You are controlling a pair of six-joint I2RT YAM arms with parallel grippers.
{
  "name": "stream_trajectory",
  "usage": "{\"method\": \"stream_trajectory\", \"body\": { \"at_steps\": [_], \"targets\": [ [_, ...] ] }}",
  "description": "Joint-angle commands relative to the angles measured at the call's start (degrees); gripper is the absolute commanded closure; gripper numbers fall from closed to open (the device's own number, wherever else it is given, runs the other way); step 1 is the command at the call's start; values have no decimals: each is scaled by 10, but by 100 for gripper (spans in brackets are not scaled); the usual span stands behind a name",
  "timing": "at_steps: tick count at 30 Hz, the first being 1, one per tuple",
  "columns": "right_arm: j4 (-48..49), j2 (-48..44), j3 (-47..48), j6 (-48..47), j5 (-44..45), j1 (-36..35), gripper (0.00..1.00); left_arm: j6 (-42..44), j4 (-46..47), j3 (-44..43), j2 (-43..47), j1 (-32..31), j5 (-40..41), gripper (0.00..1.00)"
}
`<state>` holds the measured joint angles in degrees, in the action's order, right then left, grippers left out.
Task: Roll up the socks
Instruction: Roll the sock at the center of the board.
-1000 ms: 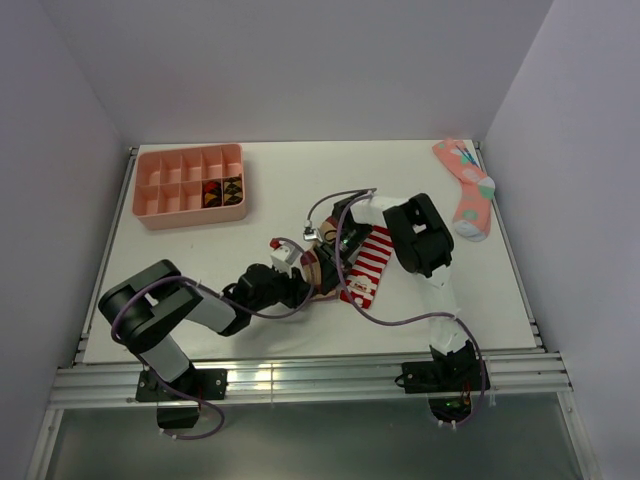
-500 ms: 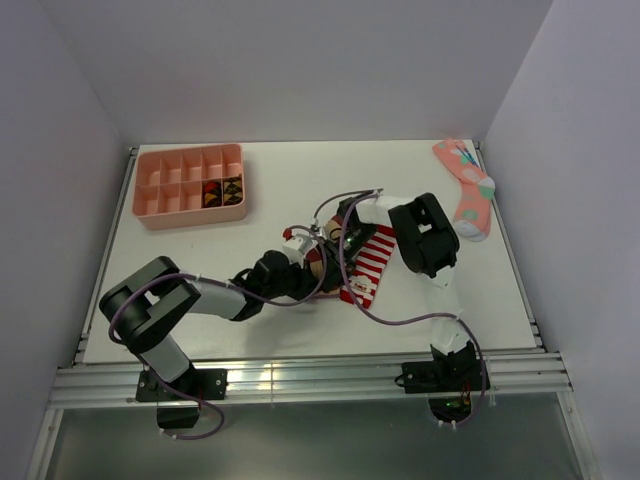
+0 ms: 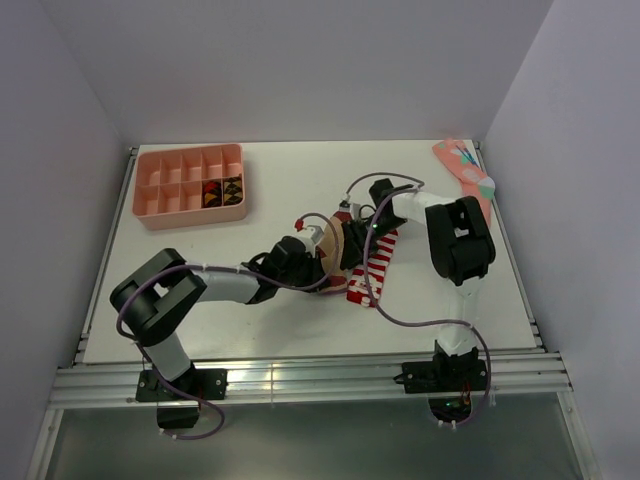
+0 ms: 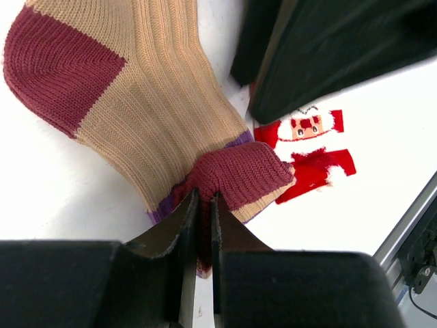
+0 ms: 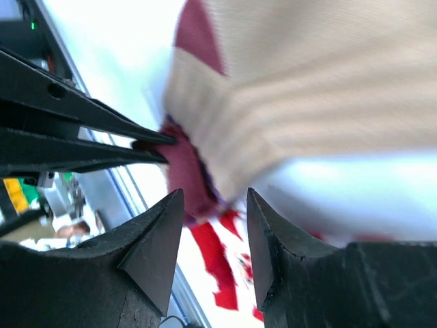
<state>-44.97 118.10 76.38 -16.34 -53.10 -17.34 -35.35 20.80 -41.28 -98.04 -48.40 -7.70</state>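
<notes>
The tan sock (image 3: 332, 243) with dark red heel and cuff lies mid-table, overlapping the red-and-white striped sock (image 3: 373, 268). In the left wrist view my left gripper (image 4: 204, 199) is shut on the tan sock's (image 4: 150, 96) dark red, purple-edged cuff, which bunches up at the fingertips. A red-and-white sock (image 4: 311, 147) with a Santa figure lies just beyond it. My right gripper (image 5: 215, 198) stands open right above that cuff, nothing between its fingers, and faces the left fingers (image 5: 82, 130). From the top, the left gripper (image 3: 322, 268) and right gripper (image 3: 352, 248) meet over the tan sock.
A pink compartment tray (image 3: 190, 214) holding a few small dark items sits at the back left. A pink patterned sock (image 3: 468, 165) lies at the back right corner, partly behind the right arm. White walls enclose the table on three sides.
My left gripper has slid right and shut on the tan sock's cuff. The right gripper has opened, and its arm has swung toward the back right.
</notes>
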Motion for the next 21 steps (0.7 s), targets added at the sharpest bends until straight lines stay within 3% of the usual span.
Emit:
{"method": "stream_trajectory", "body": {
  "at_steps": [1, 12, 21],
  "targets": [
    [18, -35, -14, -8, 9, 31, 50, 0, -117, -1, -31, -7, 9, 100],
    [65, -63, -88, 10, 128, 65, 53, 4, -206, -61, -48, -6, 16, 100],
    [43, -115, -99, -47, 136, 115, 54, -6, -290, -79, -37, -2, -27, 100]
  ]
}}
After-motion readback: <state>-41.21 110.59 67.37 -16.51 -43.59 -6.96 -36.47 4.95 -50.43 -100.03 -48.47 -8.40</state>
